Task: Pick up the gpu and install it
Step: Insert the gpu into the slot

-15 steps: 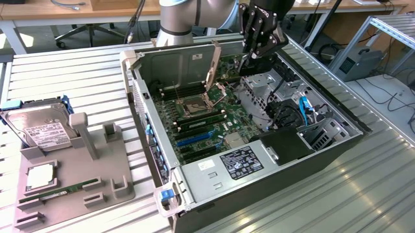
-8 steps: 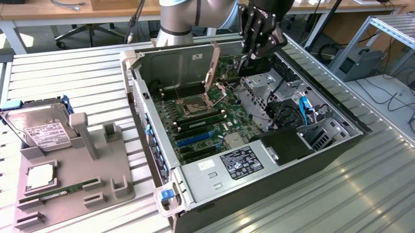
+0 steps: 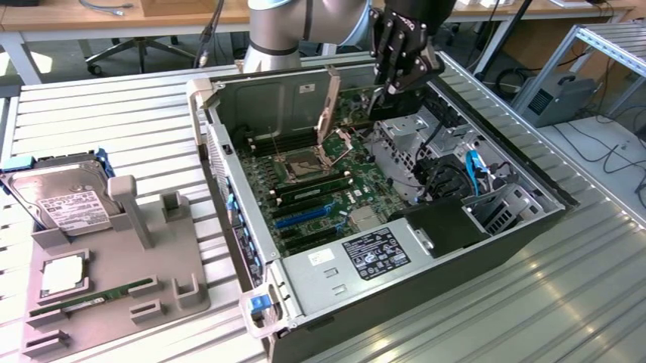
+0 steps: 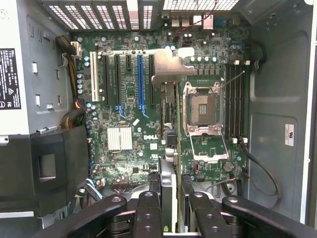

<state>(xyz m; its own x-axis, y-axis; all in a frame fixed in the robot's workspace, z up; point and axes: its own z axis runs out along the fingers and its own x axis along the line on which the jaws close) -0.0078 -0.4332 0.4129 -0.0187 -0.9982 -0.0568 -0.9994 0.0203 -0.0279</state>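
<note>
Workbench of ribbed aluminium slats (image 3: 111,121), office desks and chair legs behind. An open PC case (image 3: 525,227) lies on its side, motherboard (image 4: 129,124) facing up.

Jaws: clamped on the gpu (image 4: 168,124), fingers pressed to either flat face of the card. The gripper (image 4: 171,208) holds it edge-on, so the wrist view looks straight down the thin board; its silver end bracket (image 4: 171,67) sits at the far end, toward the case's vented rear wall (image 4: 99,15).

In the exterior view the gripper (image 3: 389,94) hangs over the case's far end and the card (image 3: 329,106) is held roughly level above the board, its end bracket upright at the left.

Key relation: the card's long axis runs parallel to the expansion slots. The blue slot (image 4: 140,82) and the neighbouring black slots lie just beside the card, on the side away from the empty CPU socket (image 4: 203,109). Card looks not yet seated.

Outward: hard drive (image 3: 66,200), RAM stick (image 3: 96,296) and grey parts fixture (image 3: 151,265) rest well apart, at the exterior view's left.
</note>
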